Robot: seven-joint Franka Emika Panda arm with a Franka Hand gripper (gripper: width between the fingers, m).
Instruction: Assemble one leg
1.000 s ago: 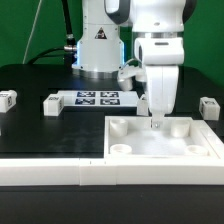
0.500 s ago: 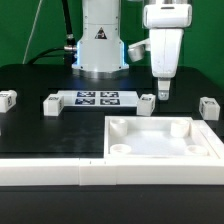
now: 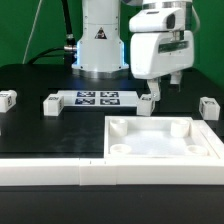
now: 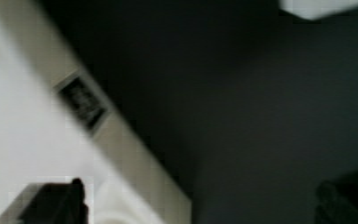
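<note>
Several small white legs with marker tags lie on the black table: one (image 3: 146, 104) right under my gripper, one at the exterior view's right (image 3: 208, 107), and two at its left (image 3: 51, 105) (image 3: 8, 98). My gripper (image 3: 155, 91) hangs tilted just above and beside the middle leg and holds nothing. The wrist view is blurred. It shows two dark fingertips (image 4: 51, 203) far apart over the dark table, with nothing between them, and a white surface with a tag (image 4: 82, 100).
The large flat white square piece with round corner sockets (image 3: 118, 149) lies in front of the gripper. The marker board (image 3: 98, 98) lies behind it by the robot base (image 3: 100, 45). The table's white front edge (image 3: 60, 172) runs along the bottom.
The gripper rose from low over the square piece's back edge, then turned at about the same height. No part has moved.
</note>
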